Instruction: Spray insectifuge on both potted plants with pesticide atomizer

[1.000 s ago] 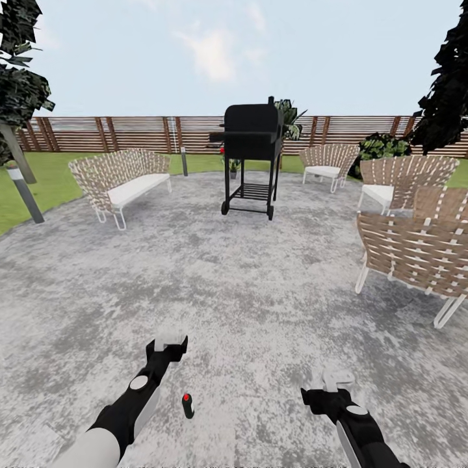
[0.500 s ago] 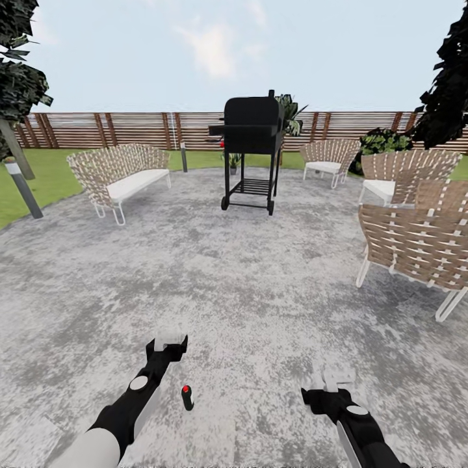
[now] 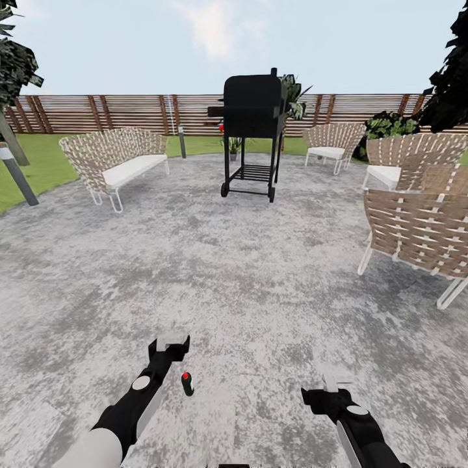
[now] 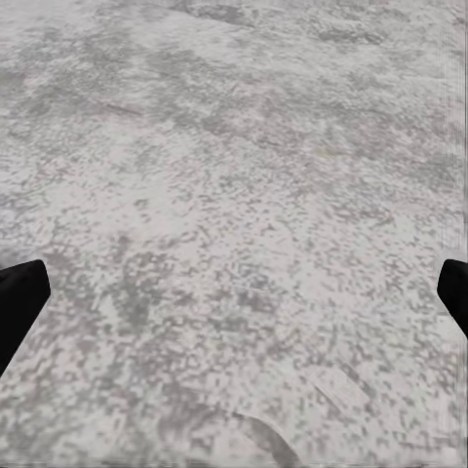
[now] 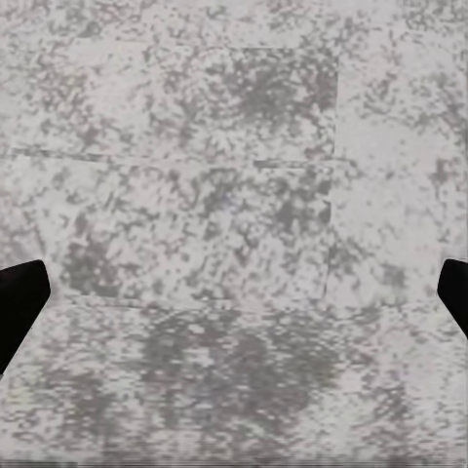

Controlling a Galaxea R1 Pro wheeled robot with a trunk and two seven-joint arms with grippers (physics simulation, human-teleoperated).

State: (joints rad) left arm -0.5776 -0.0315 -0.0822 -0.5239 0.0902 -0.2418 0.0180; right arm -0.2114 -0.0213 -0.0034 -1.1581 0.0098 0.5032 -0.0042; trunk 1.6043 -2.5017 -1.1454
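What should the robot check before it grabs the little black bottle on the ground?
1. Pesticide atomizer in sight, standing on the paved patch: ok.
2. Left gripper jaws open: ok.
3. Right gripper jaws open: ok.
4. Both grippers empty: ok.
5. Atomizer between the jaws: not ok, it stands beside the left gripper.
6. Potted plants located: cannot tell; something leafy shows behind the grill.

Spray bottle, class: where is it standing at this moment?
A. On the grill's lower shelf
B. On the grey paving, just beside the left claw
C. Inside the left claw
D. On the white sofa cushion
B. In the head view the spray bottle stands upright on the paving, apart from the open left claw, with nothing gripping it.
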